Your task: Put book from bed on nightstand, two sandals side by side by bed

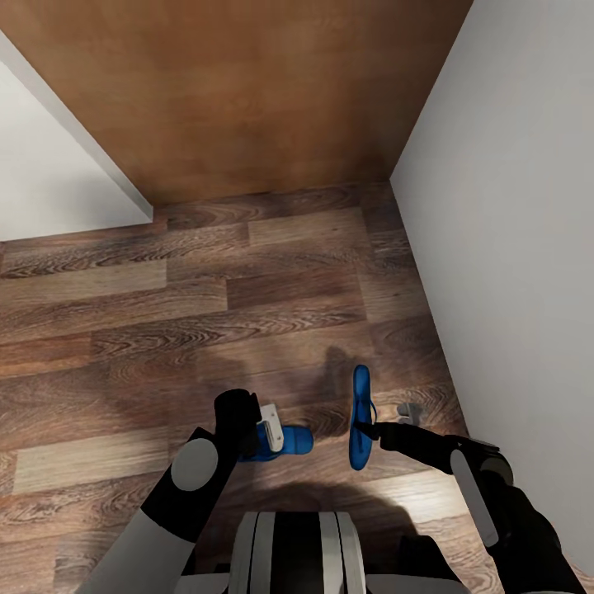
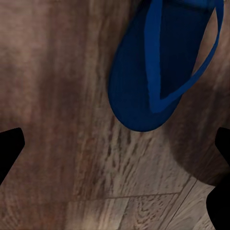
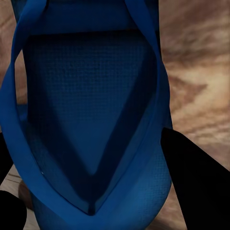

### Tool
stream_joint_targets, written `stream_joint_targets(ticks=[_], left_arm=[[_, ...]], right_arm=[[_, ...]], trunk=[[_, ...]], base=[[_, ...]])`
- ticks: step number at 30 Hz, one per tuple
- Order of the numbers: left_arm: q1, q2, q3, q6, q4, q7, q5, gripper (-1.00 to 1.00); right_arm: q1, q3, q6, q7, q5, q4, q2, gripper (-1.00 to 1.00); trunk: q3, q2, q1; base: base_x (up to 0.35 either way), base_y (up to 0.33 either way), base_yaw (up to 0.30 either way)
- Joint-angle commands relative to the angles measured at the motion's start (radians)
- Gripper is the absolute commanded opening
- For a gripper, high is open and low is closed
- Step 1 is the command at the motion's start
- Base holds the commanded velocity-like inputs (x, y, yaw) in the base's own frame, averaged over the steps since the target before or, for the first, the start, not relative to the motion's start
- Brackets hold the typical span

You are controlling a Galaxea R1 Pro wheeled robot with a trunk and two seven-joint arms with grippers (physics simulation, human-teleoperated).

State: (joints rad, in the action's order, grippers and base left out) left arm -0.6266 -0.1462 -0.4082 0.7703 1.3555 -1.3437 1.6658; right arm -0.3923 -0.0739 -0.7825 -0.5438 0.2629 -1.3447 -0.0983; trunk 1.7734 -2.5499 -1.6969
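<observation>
Our right gripper [image 1: 369, 430] was clamped on one sandal [image 1: 360, 417], held on edge above the floor [image 1: 206, 313] near the wall [image 1: 511, 247]. Our left gripper [image 1: 266, 436] hung wide open and empty over the other sandal [image 2: 153, 72]. We judged it best to set them down parallel, toes aligned.

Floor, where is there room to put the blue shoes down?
The brown wood-plank floor is bare between the wooden panel ahead and the arms. The strip along the white wall is open too. It is crowded near the robot, where each gripper has a bright blue sandal.
</observation>
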Motion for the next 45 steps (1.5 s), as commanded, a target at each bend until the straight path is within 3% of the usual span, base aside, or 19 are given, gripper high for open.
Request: stream_joint_targets(ticks=[1, 12, 26, 45], left_arm=[[-0.001, 0.0, -0.001, 0.01, 0.001, -0.009, 0.008, 1.0], [-0.001, -0.001, -0.001, 0.011, 0.0, -0.011, 0.008, 1.0], [-0.001, -0.002, -0.001, 0.012, -0.003, -0.011, 0.008, 1.0], [-0.001, -0.003, -0.001, 0.012, -0.001, -0.011, 0.007, 1.0]], right_arm=[[0.0, -0.001, -0.007, -0.002, 0.003, -0.001, 0.0, -1.0], [0.0, -0.001, -0.007, -0.003, 0.003, -0.001, 0.0, -1.0], [0.0, -0.001, -0.006, -0.003, 0.003, -0.001, 0.0, -1.0], [0.0, -0.001, -0.007, -0.002, 0.003, -0.001, 0.001, -1.0]], trunk=[[0.001, 0.0, 0.0], [0.004, 0.0, 0.0], [0.059, -0.004, -0.007], [0.059, -0.007, -0.012]], base=[[0.005, -0.001, 0.0], [0.0, 0.0, 0.0], [0.0, 0.0, 0.0], [0.0, 0.0, 0.0]])
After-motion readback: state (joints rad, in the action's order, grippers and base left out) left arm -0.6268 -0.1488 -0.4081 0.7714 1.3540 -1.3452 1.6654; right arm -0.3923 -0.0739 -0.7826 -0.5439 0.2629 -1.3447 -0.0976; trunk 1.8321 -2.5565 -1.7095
